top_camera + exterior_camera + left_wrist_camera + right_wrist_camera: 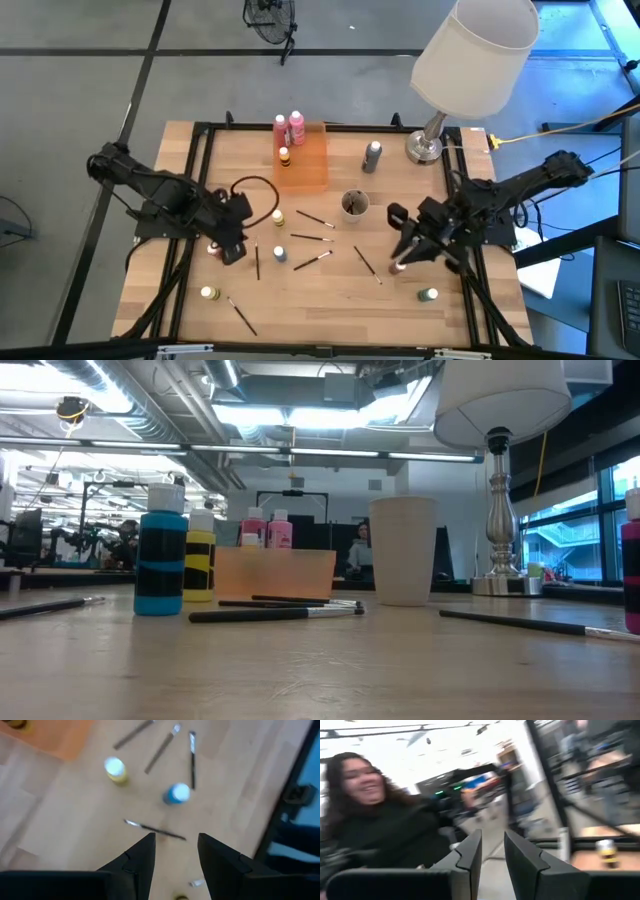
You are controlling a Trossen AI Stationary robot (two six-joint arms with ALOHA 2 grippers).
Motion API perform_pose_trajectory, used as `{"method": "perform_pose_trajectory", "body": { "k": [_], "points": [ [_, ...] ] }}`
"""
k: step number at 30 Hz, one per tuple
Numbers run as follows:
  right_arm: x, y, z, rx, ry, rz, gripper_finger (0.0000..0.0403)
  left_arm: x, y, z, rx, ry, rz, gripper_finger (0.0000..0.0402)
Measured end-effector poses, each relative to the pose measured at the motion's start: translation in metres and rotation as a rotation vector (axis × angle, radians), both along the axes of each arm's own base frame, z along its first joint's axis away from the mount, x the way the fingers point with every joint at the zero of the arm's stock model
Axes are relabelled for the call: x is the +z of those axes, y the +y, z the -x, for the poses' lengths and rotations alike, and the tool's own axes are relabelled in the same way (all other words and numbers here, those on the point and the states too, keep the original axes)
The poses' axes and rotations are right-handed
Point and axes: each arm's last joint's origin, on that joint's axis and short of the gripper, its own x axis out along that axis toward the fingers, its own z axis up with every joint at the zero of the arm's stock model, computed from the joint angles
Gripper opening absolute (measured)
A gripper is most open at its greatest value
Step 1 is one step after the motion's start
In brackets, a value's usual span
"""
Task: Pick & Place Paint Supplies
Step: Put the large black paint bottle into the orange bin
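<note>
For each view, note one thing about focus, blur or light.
High view: evenly lit, sharp. Low view: ceiling lights glare; the blue bottle and orange tray look soft. Left wrist view: the brushes are slightly smeared. Right wrist view: the room and a person are motion-blurred.

Orange tray [312, 160] at far desk [330, 290] edge; grey cup [354, 205] mid-desk; lamp [470, 60] at far right corner; black cable loop [252, 188] near tray; person [375, 830] beyond desk.

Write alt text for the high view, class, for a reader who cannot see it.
Two dark robot arms reach over a wooden table strewn with small paint bottles and thin paintbrushes: the left gripper near its left edge, the right gripper right of centre. An orange tray holding bottles, a grey cup and a lamp stand behind.
</note>
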Motion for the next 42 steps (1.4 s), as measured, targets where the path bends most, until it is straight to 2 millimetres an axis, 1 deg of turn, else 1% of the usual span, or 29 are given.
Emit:
{"method": "perform_pose_trajectory", "body": {
  "k": [3, 5, 8, 11, 15, 18, 21, 23, 27, 30, 32, 37, 42],
  "points": [
    [-0.006, 0.004, -0.007, -0.119, 0.006, 0.026, 0.0087, 0.000, -0.010, 0.005, -0.040, 0.015, 0.047, 0.0143],
    [-0.011, 0.007, -0.013, -0.176, 0.029, 0.023, 0.0087, 0.001, -0.017, 0.006, -0.072, -0.007, 0.063, 0.0143],
    [-0.017, 0.014, -0.022, -0.205, 0.056, -0.013, 0.0087, 0.002, -0.027, 0.011, -0.117, -0.017, 0.071, 0.0143],
    [-0.021, 0.022, -0.029, -0.216, 0.039, -0.054, 0.0087, 0.002, -0.037, 0.018, -0.161, -0.020, 0.067, 0.0143],
    [-0.026, 0.033, -0.033, -0.256, 0.044, -0.071, 0.0087, 0.002, -0.046, 0.026, -0.201, -0.049, 0.026, 0.0143],
    [-0.022, 0.043, -0.032, -0.286, 0.059, -0.078, 0.0087, 0.002, -0.053, 0.033, -0.213, -0.071, 0.008, 0.0143],
    [-0.013, 0.053, -0.031, -0.311, 0.124, -0.023, 0.0087, 0.002, -0.059, 0.038, -0.231, -0.064, 0.027, 0.0143],
    [-0.007, 0.057, -0.029, -0.333, 0.223, -0.010, 0.0087, 0.002, -0.063, 0.043, -0.252, -0.062, 0.031, 0.0143],
    [0.008, 0.062, -0.019, -0.373, 0.481, -0.063, 0.0087, 0.002, -0.070, 0.050, -0.283, -0.094, -0.001, 0.0143],
    [0.014, 0.067, -0.011, -0.420, 0.644, -0.065, 0.0087, 0.003, -0.073, 0.054, -0.289, -0.127, -0.034, 0.0143],
    [0.014, 0.070, -0.007, -0.452, 0.743, -0.072, 0.0087, 0.003, -0.074, 0.055, -0.302, -0.134, -0.045, 0.0143],
    [0.004, 0.071, -0.001, -0.535, 1.052, -0.169, 0.0087, 0.004, -0.074, 0.055, -0.316, -0.184, -0.114, 0.0143],
    [-0.016, 0.058, 0.013, -0.669, 1.439, -0.188, 0.0087, 0.005, -0.071, 0.053, -0.310, -0.252, -0.215, 0.0143]
  ]
}}
